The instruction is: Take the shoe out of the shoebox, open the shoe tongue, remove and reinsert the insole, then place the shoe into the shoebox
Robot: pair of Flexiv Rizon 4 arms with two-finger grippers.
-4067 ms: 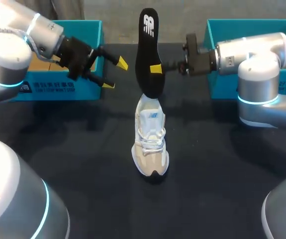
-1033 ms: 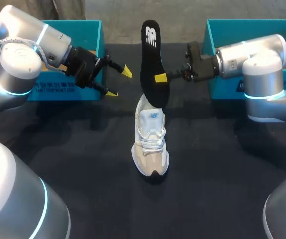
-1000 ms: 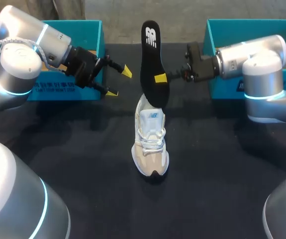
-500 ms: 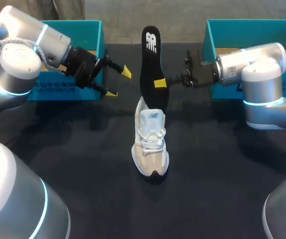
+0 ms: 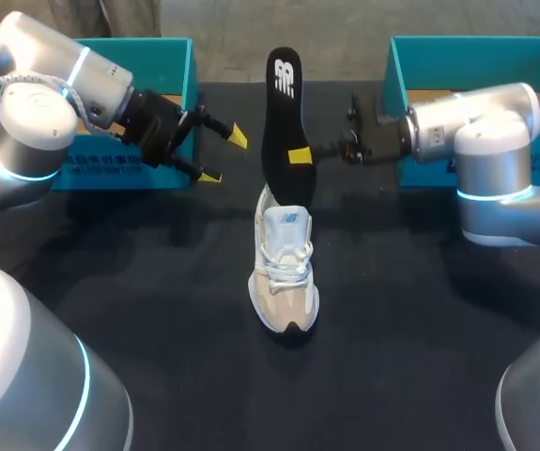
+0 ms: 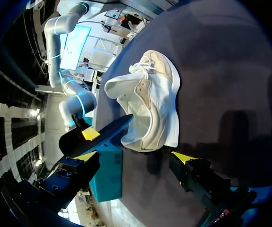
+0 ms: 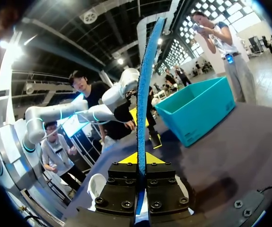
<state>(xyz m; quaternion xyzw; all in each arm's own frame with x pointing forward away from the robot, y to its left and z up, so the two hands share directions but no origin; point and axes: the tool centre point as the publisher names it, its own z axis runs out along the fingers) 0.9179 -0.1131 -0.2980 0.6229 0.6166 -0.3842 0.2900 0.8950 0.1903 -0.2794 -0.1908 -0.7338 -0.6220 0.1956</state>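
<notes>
A beige and white shoe [image 5: 285, 268] stands upright mid-table, toe toward the near edge. A black insole [image 5: 282, 122] stands on end above its heel, the lower tip at the shoe's opening. My right gripper [image 5: 300, 155] is shut on the insole's lower half from the right. The right wrist view shows the insole [image 7: 145, 94] edge-on, rising from between the right gripper's [image 7: 141, 158] fingers. My left gripper [image 5: 223, 157] hangs open to the left of the insole, holding nothing. In the left wrist view, the shoe [image 6: 150, 104] and insole [image 6: 98, 137] lie ahead of the open left gripper [image 6: 135, 156].
A teal shoebox [image 5: 171, 56] sits at the back left behind my left arm, and a second teal box [image 5: 439, 47] sits at the back right behind my right arm. The left box [image 7: 197, 109] also shows past the insole in the right wrist view.
My right gripper has lowered the insole a little, bringing its lower tip down to the shoe's heel opening. The left arm also lowered a little earlier.
</notes>
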